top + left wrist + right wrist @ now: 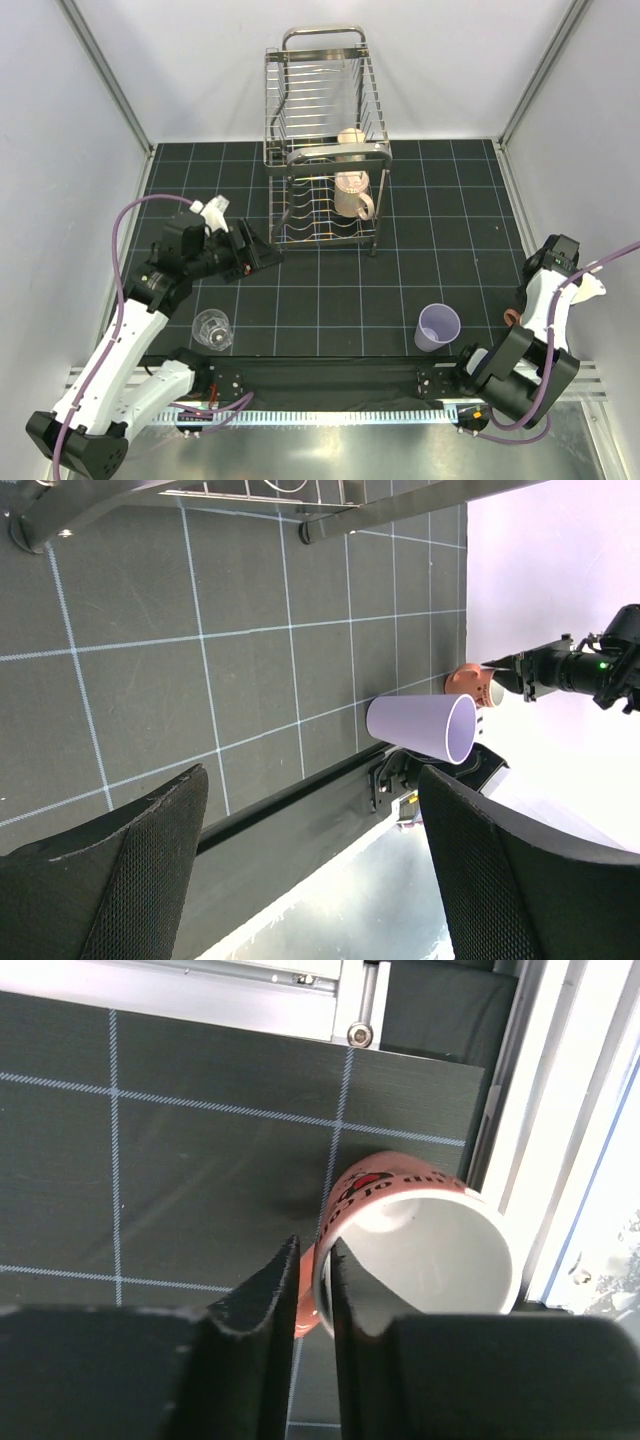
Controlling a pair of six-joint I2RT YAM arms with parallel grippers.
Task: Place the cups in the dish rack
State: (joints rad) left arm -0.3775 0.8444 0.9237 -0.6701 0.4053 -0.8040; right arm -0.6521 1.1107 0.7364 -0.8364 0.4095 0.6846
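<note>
The steel wire dish rack (325,110) stands at the back centre. A tan mug (350,136) sits on its upper tier and a pinkish-beige mug (352,196) on its lower tier. A clear glass (213,328) stands upright at the front left. A lavender tumbler (437,326) stands at the front right and also shows in the left wrist view (420,725). My right gripper (315,1260) is shut on the rim of an orange mug (420,1240) with a white inside, at the mat's right edge (512,317). My left gripper (255,255) is open and empty (312,780), left of the rack's base.
The black gridded mat (330,290) ends at a metal rail (330,405) in front. White walls stand close on both sides. The rack's feet (310,530) show at the top of the left wrist view.
</note>
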